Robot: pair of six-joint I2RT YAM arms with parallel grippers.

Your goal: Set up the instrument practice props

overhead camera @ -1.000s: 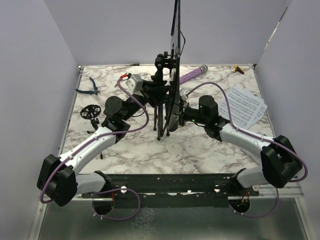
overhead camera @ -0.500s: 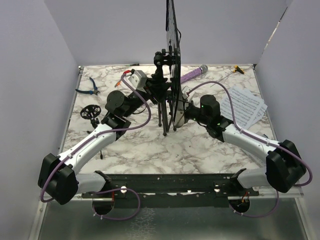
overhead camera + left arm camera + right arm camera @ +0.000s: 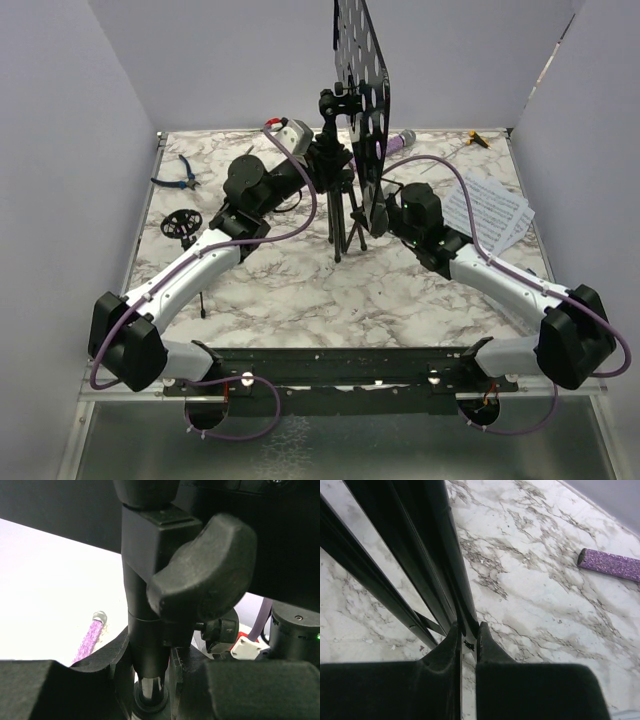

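The tall black music stand (image 3: 340, 190) stands on its tripod legs mid-table, its hole-perforated desk (image 3: 362, 95) raised and turned toward the right. My left gripper (image 3: 322, 165) is shut on the stand's pole (image 3: 145, 645) just below the clamp knob (image 3: 200, 575). My right gripper (image 3: 375, 215) is shut on one of the stand's tripod legs. The purple glitter microphone (image 3: 397, 142) lies behind the stand; it shows too in the right wrist view (image 3: 610, 565). The white sheet-music pages (image 3: 490, 210) lie at the right. The small black mic stand (image 3: 179, 224) lies at the left.
Blue-handled pliers (image 3: 180, 172) lie at the far left. A small yellow and black tool (image 3: 477, 138) lies at the far right corner. White walls close in the table on three sides.
The stand has shifted slightly right. Its desk has swung from edge-on to showing its perforated face. Both grippers moved with it, keeping hold.
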